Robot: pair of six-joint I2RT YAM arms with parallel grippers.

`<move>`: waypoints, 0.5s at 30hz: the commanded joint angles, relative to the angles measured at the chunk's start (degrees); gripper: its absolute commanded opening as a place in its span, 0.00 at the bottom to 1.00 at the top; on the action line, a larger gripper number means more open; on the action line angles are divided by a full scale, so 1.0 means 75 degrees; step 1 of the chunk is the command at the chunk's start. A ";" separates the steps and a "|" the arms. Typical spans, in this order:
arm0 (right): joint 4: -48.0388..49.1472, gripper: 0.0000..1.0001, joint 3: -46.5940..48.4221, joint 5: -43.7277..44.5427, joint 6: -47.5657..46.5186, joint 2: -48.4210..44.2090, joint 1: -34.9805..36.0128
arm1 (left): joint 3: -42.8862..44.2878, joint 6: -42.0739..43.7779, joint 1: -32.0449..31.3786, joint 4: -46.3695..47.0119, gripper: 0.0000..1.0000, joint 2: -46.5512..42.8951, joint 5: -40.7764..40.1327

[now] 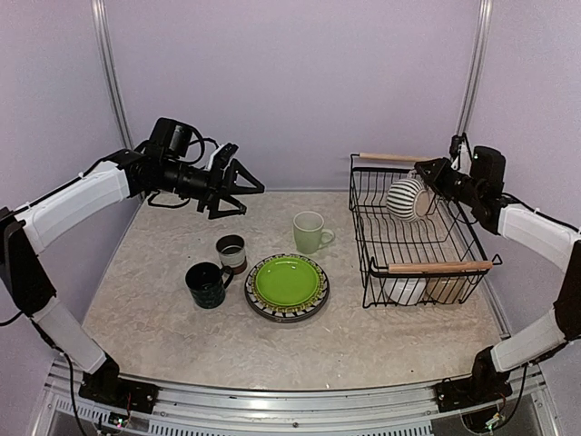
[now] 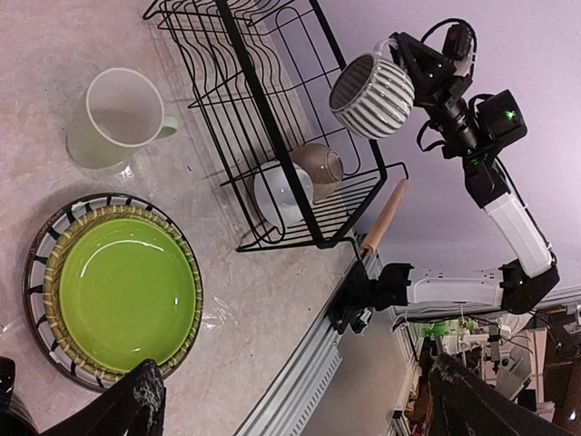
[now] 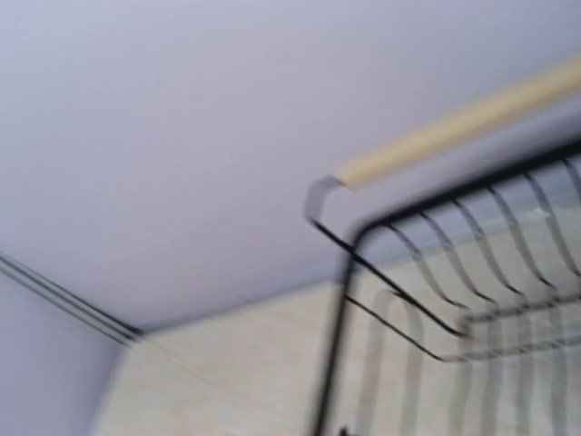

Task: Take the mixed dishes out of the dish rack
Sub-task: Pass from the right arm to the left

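pale table (image 1: 163, 318): right fingers (image 1: 428, 173) hold striped cup (image 1: 406, 198) above dish rack (image 1: 440, 267).

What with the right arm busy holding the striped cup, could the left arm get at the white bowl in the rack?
Probably not easily: the white bowl lies by the rack's near wooden handle, far across from the left gripper.

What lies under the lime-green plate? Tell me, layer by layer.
Under the round lime-green plate: a yellowish plate, then a black-and-white striped plate. Only their rims show. Anything lower is covered.
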 commanded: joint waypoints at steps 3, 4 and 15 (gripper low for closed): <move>0.1260 0.00 0.0147 -0.0310 0.0974 -0.0804 0.0636 | -0.0077 -0.0346 0.0200 0.0426 0.96 0.0092 0.0855; 0.1267 0.00 0.0171 -0.0198 0.0969 -0.0864 0.0849 | -0.0106 -0.0338 0.0226 0.0529 0.96 0.0071 0.0961; 0.1274 0.00 0.1476 0.0319 0.0485 0.0056 0.3423 | -0.0673 -0.0917 0.0733 0.2197 0.96 -0.0350 0.2190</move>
